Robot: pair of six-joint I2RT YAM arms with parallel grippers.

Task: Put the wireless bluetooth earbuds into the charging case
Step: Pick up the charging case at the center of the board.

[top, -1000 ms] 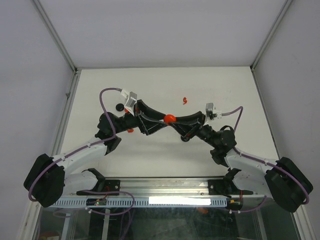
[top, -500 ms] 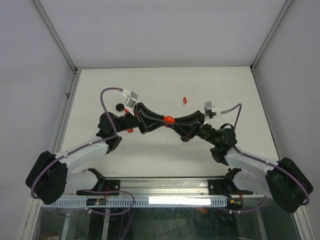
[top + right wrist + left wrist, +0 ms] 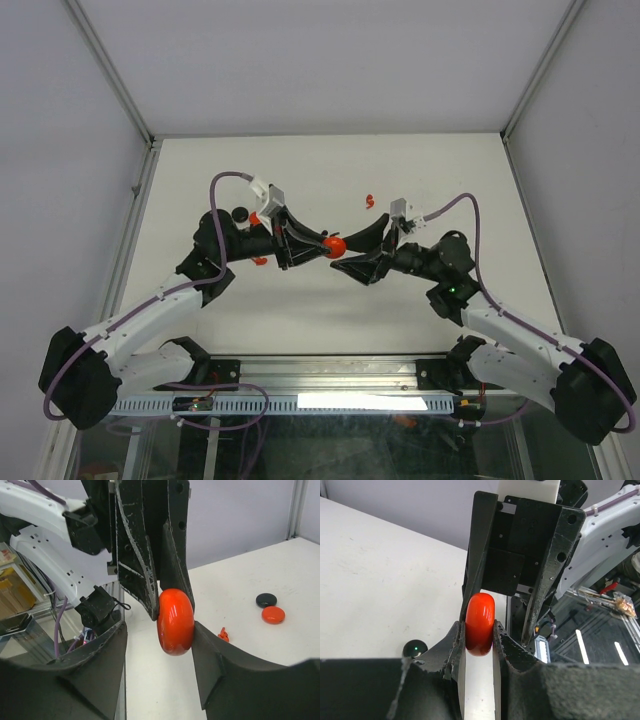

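While the glossy red rounded plastic disc (image 3: pixel 480 622) is pinched between the left gripper (image 3: pixel 479 636) fingers at centre of the overhead frame, the right gripper (image 3: pixel 160 630) is recorded spread around it. A small red comma-shaped plastic earbud (image 3: pixel 369 200) is noted on the white table (image 3: pixel 450 170) just above centre, apart from both grippers. A second red earbud (image 3: pixel 223 634) is seen at right in the right wrist frame.

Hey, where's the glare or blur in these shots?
Left wrist view: red disc sharp with glare streaks, left fingers blurred. Right wrist view: glare stripe on the disc, right fingers soft. Top view: sharp, evenly lit, bright reflection on the front rail.
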